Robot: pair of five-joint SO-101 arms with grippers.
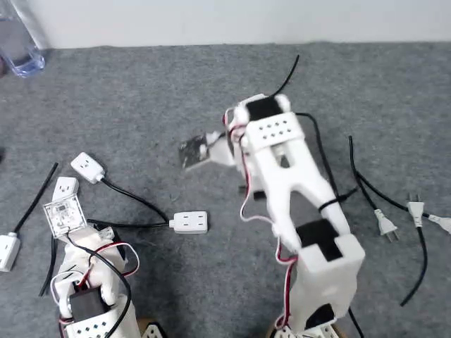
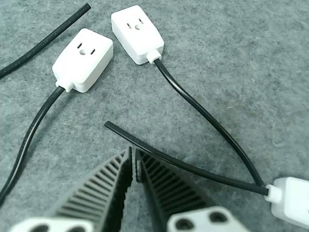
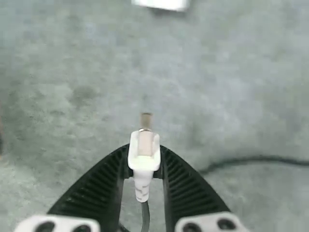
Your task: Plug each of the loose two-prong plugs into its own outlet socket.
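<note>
I take the middle socket point(image 1: 190, 222) as my marker. It lies face up on the grey mat point(image 1: 127, 91), between the two arms.

The right gripper point(image 3: 144, 151) hangs near that socket, on its wall side. Its jaws are clamped on a white plug point(image 3: 143, 162). The plug sits straight between the ribbed pads, with its prongs point(image 3: 146, 118) pointing out ahead of the fingertips and its cord trailing back between the jaws. The prongs touch nothing. A white block point(image 3: 161, 4) shows ahead of them, too blurred for me to say which socket it is.

The left gripper point(image 2: 133, 155) is near the middle socket, on the left arm's side, pointing down at the mat. Its jaws are drawn almost together with only a slit between them, and they grip nothing. Just ahead of the fingertips lies the cut end of the middle socket's black cable point(image 2: 193, 166).

Farther from the middle socket on that same side, the second socket point(image 2: 137, 33) and third socket point(image 2: 83, 59) lie face up just beside each other, not touching, each on its own black cord. A fourth socket point(image 1: 7, 250) lies farther out again, at the mat's edge.

On the opposite side of the middle socket, past the right arm point(image 1: 296, 183) and well apart from it, three loose plugs lie just beside each other on the mat, in no socket.
</note>
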